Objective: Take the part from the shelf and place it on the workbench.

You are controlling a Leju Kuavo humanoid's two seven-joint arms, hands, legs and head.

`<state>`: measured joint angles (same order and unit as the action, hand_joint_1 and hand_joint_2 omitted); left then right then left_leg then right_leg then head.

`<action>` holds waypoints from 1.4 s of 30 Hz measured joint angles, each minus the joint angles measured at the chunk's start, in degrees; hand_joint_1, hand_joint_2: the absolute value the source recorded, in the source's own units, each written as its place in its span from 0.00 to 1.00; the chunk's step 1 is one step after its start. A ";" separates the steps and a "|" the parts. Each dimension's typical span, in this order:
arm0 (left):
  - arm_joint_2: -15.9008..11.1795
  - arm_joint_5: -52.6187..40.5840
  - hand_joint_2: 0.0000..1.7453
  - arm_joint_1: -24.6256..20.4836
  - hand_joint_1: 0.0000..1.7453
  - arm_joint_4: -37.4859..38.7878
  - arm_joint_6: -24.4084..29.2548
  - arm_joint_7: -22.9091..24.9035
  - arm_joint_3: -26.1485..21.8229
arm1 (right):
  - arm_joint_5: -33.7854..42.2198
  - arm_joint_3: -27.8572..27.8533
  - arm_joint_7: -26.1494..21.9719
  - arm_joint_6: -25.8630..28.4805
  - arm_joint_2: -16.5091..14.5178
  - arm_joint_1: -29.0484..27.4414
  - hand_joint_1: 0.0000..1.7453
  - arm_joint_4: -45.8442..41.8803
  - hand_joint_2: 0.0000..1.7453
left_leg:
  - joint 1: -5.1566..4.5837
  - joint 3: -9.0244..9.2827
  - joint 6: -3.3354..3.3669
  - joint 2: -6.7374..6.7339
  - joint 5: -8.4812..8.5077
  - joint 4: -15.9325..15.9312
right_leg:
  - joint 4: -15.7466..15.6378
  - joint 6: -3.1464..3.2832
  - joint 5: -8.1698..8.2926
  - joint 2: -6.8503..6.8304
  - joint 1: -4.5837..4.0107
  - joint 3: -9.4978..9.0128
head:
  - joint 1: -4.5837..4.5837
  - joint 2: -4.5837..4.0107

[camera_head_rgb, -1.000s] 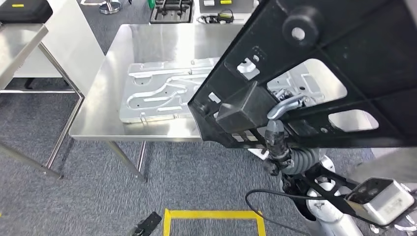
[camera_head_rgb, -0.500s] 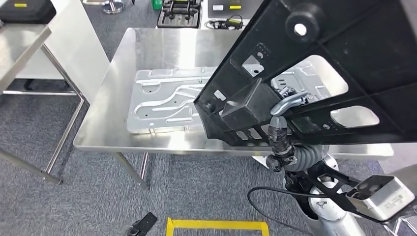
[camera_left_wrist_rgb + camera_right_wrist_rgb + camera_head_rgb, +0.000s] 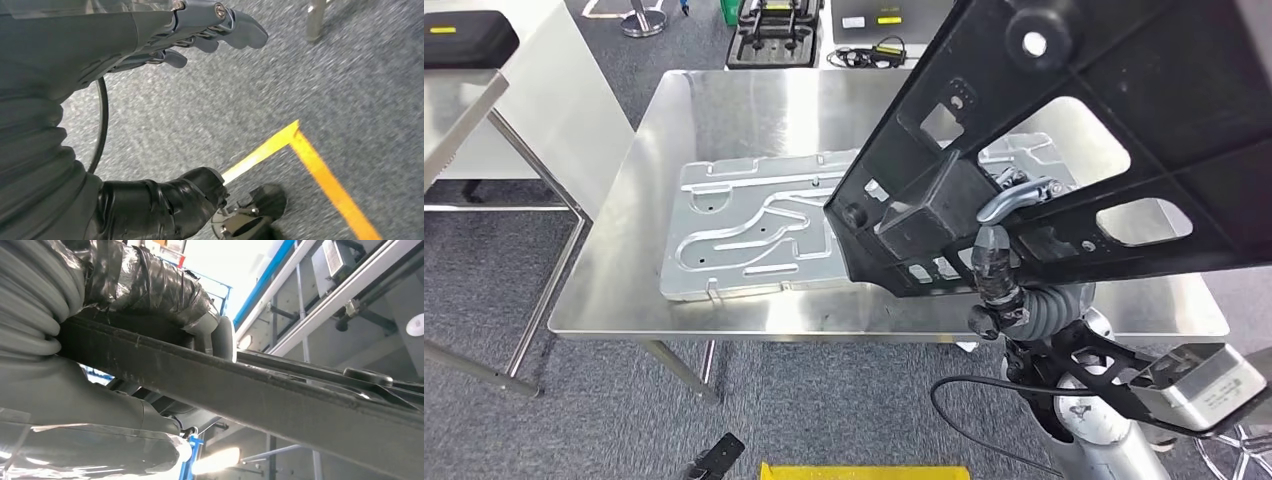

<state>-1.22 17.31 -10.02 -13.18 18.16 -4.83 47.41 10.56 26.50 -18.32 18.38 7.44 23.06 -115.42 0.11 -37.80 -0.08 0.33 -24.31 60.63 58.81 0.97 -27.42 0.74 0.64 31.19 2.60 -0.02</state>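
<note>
A silver stamped metal plate (image 3: 754, 225) with curved grooves lies flat on the steel table, toward its near edge. To the left stands a second steel table (image 3: 459, 100) with a black case (image 3: 464, 38) on the white cabinet behind it. Beyond the table sit a black rack (image 3: 774, 35) and a yellow-labelled device (image 3: 886, 20); yellow floor tape (image 3: 864, 470) marks the carpet at the near edge.

Right hand (image 3: 1002, 262) raised in front of the body, fingers (image 3: 150, 282) wrapped around a black part (image 3: 1124, 120). Left hand (image 3: 200, 30) hanging low over the floor, fingers loosely apart, holding nothing.
</note>
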 joint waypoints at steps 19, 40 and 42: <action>-0.86 1.32 1.00 0.84 0.00 0.00 0.62 -2.50 -0.75 | -5.10 -2.51 9.41 -1.45 6.66 -0.66 1.00 -1.33 1.00 | -0.66 2.49 1.34 0.44 -1.53 -1.55 | 1.35 -0.85 1.64 0.02 -0.19 3.83 | 0.03 0.01; -3.32 3.63 1.00 2.99 0.00 0.09 0.61 -4.77 -2.81 | -37.08 -4.65 37.00 -12.60 24.39 3.82 1.00 1.81 1.00 | -0.22 3.81 2.92 0.03 -0.88 -3.61 | 13.85 -2.55 -4.74 -0.35 0.31 9.77 | 0.13 0.01; -3.37 3.62 1.00 3.01 0.00 0.09 0.51 -4.68 -2.83 | -42.25 -4.61 39.22 -14.96 25.49 4.12 1.00 2.42 1.00 | -0.19 3.83 2.87 0.11 -1.05 -3.39 | 15.17 -2.81 -3.83 -0.37 0.59 10.66 | 0.13 0.00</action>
<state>-4.58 20.93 -7.02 -13.09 18.68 -9.51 44.58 -31.69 21.90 20.90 3.42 32.93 27.18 -112.99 -0.08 -33.97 2.79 0.44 -25.37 57.23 73.98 -1.84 -31.25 0.36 1.23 41.85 2.73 -0.02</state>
